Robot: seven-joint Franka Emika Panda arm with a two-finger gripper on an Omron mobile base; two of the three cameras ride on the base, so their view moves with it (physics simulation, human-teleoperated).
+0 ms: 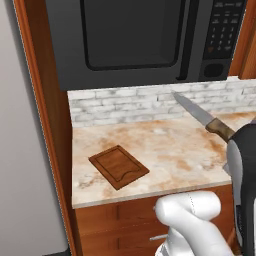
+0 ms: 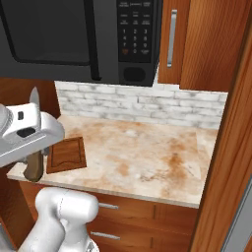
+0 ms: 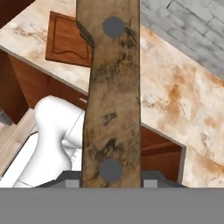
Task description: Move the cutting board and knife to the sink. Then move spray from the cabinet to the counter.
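The fingers are clenched on the knife, gripping its brown wooden handle; in the hand view the handle runs straight up from between them, with two round grey rivets on its face. In the left base view the knife is lifted above the tabletop, its silver-grey blade slanting up and away from the fingers toward the white brick wall, the handle end disappearing into the dark hand at the right edge. In the right base view the blade tip pokes up above the white hand and the handle butt hangs below it, over the tabletop's front edge. The cutting board lies flat on the tabletop, below the fingers and off to the side, well apart from the knife, near the front edge and the wooden side panel; its groove is visible near the rim. A black microwave hangs above the tabletop, higher than the fingers. To the far side, a reddish-brown wall cabinet with a metal handle stands closed. Wooden drawers sit under the tabletop.
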